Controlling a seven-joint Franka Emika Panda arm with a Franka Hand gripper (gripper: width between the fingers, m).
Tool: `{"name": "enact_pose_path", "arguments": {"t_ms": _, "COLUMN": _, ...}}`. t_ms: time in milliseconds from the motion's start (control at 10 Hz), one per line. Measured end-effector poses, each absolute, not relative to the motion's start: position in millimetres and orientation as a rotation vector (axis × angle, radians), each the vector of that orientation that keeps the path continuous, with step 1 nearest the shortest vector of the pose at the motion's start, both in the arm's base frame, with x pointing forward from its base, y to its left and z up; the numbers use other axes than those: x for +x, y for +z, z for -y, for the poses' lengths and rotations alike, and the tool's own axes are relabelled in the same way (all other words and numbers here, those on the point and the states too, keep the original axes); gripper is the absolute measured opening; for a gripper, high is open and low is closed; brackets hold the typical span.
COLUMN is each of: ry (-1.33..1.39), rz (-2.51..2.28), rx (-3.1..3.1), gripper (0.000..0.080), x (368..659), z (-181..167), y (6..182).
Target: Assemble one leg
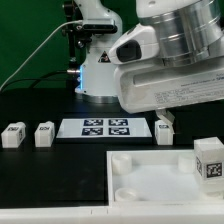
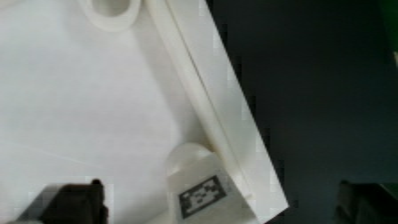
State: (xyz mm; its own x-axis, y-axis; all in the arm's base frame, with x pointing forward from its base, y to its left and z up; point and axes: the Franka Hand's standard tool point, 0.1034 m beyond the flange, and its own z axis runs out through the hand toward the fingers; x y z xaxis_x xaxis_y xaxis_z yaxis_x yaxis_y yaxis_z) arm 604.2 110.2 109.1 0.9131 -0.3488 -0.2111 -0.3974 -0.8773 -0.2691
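Observation:
The large white panel (image 1: 150, 178) lies at the front. It fills most of the wrist view (image 2: 89, 110), with a round socket (image 2: 111, 8) showing. A tagged white leg (image 1: 165, 130) stands at the panel's far edge. My gripper (image 1: 166, 118) hangs just above another leg. In the wrist view the leg (image 2: 201, 193) lies between my gripper's (image 2: 222, 203) two dark fingers (image 2: 71, 205), which stand wide apart and do not touch it. The gripper is open. This leg (image 1: 208, 160) stands at the panel's corner on the exterior view's right.
Two more legs (image 1: 13, 135) (image 1: 44, 134) stand on the black table at the exterior view's left. The marker board (image 1: 100, 127) lies between them and my gripper. The arm's base (image 1: 95, 60) stands behind.

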Motion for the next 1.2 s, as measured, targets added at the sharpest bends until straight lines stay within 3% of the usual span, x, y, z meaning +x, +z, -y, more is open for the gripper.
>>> {"name": "enact_pose_path", "arguments": {"t_ms": 500, "ry": 0.099, "rz": -0.380, "rx": -2.921, "gripper": 0.0649, "x": 623.2, "z": -118.6, "y": 106.2}}
{"name": "enact_pose_path", "arguments": {"t_ms": 1200, "ry": 0.087, "rz": -0.363, "rx": -2.912, "gripper": 0.0649, "x": 632.1, "z": -104.4, "y": 81.7}}
